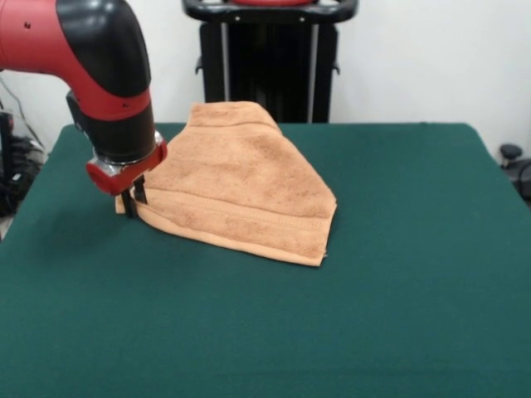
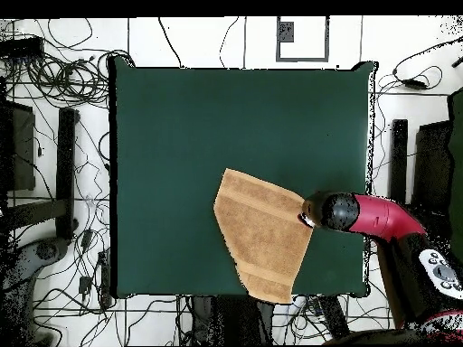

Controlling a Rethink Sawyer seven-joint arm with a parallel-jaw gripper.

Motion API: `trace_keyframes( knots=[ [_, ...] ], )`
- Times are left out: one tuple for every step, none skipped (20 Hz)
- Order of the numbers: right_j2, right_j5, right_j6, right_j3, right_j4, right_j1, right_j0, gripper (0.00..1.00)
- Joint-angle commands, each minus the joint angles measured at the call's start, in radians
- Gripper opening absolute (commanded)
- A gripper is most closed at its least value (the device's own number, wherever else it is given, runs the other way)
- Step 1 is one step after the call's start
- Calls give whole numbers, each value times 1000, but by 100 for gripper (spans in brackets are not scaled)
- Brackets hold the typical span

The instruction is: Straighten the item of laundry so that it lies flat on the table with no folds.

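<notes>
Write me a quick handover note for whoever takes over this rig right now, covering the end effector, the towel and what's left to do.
End effector: down at the table, its tips at the towel's corner on the picture-left side of the front view; whether it is gripping the cloth cannot be told.
Towel: folded into a rough triangle, lying toward the robot's side of the table, one end reaching that edge in the overhead view.
Done: nothing flattened yet.
Left: unfold the towel and spread it flat, with no folds.
</notes>
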State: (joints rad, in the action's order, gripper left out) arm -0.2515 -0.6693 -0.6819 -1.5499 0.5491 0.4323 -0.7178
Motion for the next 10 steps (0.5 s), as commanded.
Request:
trace_keyframes(
  knots=[
    [-41,-40,-36,82,18,-141,24,0],
    [-43,-46,-30,91,17,-145,25,0],
    [-45,-53,-24,99,17,-148,25,0],
    [-47,-59,-17,108,17,-150,26,0],
    [-49,-65,-12,118,16,-154,29,0],
    [-52,-71,-6,127,16,-157,30,0],
    [-54,-77,-1,137,16,-160,33,0],
    [-56,-82,2,145,16,-162,36,0],
    [-58,-88,7,154,16,-165,39,0],
    [-61,-94,14,162,17,-167,39,0]
  ],
)
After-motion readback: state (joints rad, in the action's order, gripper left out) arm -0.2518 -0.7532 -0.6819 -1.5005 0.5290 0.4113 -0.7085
